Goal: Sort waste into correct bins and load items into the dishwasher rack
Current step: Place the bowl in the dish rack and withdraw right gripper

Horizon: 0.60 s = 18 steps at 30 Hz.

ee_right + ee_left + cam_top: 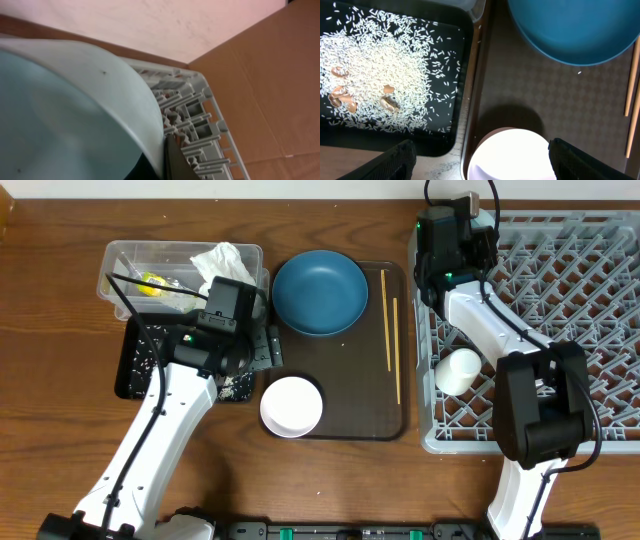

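My left gripper (262,346) is open and empty, hovering over the gap between the black tray (133,370) and the white bowl (292,406). In the left wrist view its fingers (480,167) straddle the white bowl (510,155), with rice (375,70) spread in the black tray. My right gripper (164,160) is shut on the rim of the light blue bowl (65,110) at the back left corner of the grey rack (600,330). The dark blue dish (319,292) and two chopsticks (390,330) lie on the brown tray. A white cup (458,370) lies in the rack.
The clear tub (125,258) at the back left holds the white tissue (222,262) and the yellow-green wrapper (152,283). The brown serving tray (360,415) sits between the bins and the rack. A few brown scraps (342,95) lie among the rice.
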Tool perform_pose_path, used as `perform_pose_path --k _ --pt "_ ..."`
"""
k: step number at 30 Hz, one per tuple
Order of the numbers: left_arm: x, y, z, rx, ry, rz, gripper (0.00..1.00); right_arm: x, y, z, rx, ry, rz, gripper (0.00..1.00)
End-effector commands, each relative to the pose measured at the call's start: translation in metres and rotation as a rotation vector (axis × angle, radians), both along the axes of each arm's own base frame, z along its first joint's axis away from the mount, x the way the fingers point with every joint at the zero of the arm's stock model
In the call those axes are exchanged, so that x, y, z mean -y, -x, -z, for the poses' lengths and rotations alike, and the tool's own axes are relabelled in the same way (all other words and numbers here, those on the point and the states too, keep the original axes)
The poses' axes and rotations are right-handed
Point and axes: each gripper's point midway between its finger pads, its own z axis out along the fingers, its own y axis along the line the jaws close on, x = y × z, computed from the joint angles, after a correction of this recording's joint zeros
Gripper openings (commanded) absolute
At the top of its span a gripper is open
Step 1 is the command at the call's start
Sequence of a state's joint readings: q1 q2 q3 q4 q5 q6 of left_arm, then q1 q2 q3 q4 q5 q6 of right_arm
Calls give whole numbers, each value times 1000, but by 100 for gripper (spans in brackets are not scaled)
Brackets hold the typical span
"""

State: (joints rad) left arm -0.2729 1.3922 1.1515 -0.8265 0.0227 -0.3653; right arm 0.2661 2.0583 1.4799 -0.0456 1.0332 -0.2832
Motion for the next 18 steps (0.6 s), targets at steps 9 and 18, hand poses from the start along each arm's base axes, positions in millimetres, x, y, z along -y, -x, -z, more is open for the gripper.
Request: perform_pose_path --k 9,18 --pt "-2 -1 -1 4 -10 -2 87 -14 14 25 -85 -32 -11 2" --pt "-2 -1 -1 4 -10 -2 87 -52 22 31 -138 -12 -87 32"
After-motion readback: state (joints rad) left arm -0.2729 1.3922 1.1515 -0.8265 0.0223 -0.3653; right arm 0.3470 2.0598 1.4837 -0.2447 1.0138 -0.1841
